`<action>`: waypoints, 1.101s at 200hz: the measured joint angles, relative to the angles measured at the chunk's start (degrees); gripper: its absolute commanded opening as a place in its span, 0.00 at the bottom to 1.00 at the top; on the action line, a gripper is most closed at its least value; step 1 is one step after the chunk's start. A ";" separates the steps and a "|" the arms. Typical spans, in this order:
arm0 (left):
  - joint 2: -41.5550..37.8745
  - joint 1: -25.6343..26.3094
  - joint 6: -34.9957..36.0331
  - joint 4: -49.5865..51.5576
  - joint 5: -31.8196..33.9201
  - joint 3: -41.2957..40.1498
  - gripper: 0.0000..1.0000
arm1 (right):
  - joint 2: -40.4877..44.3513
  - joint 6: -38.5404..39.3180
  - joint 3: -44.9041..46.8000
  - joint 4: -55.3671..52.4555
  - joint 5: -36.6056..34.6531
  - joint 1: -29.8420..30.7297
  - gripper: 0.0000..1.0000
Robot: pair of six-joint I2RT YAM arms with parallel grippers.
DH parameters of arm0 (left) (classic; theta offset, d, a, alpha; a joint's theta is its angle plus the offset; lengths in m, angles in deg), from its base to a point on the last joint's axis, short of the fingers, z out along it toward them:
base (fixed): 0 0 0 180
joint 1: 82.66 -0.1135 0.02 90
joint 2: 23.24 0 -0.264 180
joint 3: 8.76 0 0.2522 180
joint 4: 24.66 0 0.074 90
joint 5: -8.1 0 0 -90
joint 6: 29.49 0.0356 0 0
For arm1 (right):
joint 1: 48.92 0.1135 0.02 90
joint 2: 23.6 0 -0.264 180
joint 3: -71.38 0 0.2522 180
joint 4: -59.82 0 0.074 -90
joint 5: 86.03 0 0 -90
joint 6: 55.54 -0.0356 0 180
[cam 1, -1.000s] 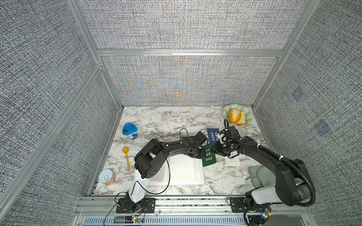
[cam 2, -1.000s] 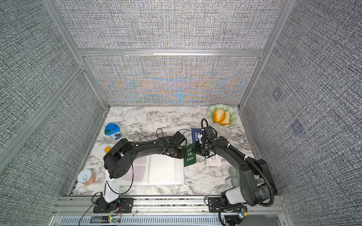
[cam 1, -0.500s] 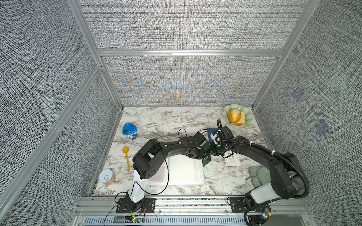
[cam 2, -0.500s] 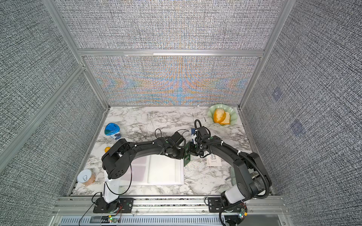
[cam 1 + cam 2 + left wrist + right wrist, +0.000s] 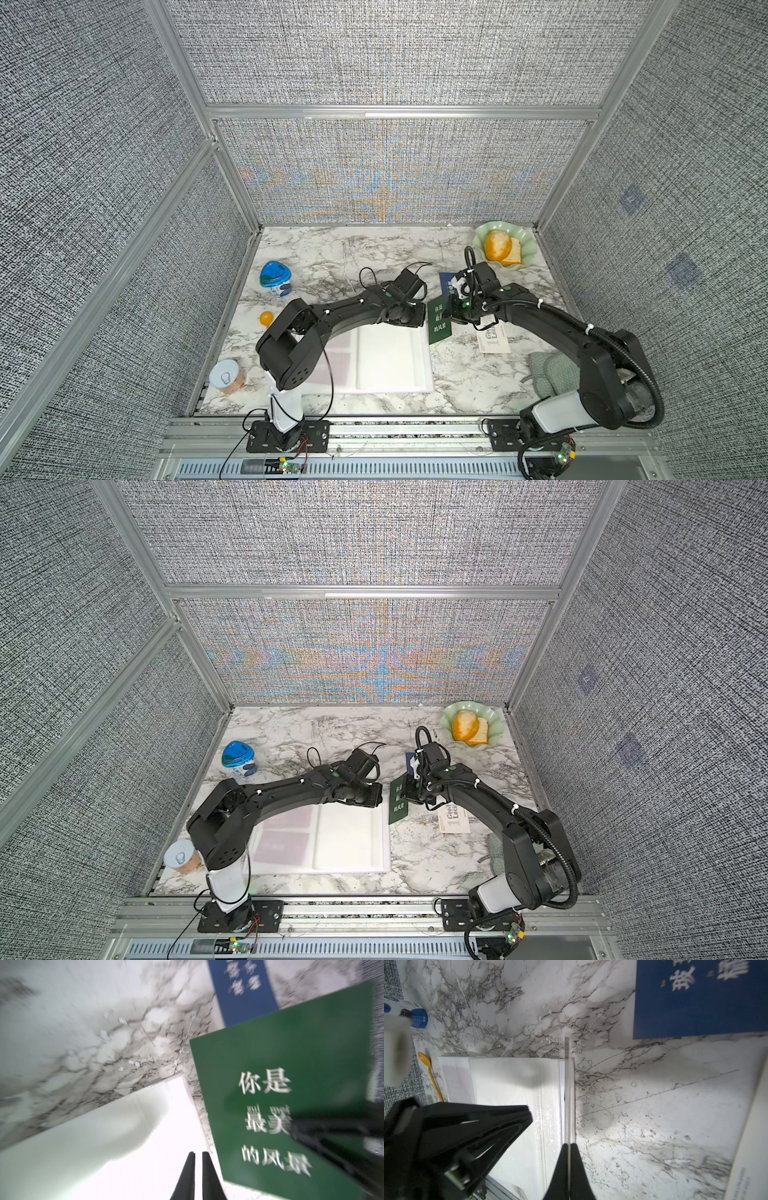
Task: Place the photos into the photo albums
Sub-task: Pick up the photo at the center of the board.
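Your right pincer [image 5: 568, 1144] has closed since a second ago and is clamping the green card [image 5: 439, 320], just at 2 o'clock of the open photo album [image 5: 390, 365]. Your left pincer [image 5: 198, 1154], almost together, is pointing over that corner.

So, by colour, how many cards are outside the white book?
Green card: 1, pinched in the right hand
Blue card: 1
White card: 1
Total: 3

White "你是 最美 的风景" on the green rectangular card [image 5: 291, 1059] in my right gripper [image 5: 568, 1144]; "Good Luck" on the white rectangular card [image 5: 454, 820].
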 measured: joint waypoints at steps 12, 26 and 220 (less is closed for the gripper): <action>-2.36 -1.16 0.74 -1.18 -0.72 -1.42 0.20 | 1.09 0.66 -0.68 -0.74 -0.15 -0.55 0.00; -5.16 -3.02 1.46 -2.08 -0.76 -3.48 0.24 | 2.21 1.86 -1.36 -1.40 0.26 -1.03 0.00; -17.99 -20.46 1.22 -29.20 -38.95 -25.68 0.59 | 1.88 2.21 7.41 20.17 36.65 0.07 0.00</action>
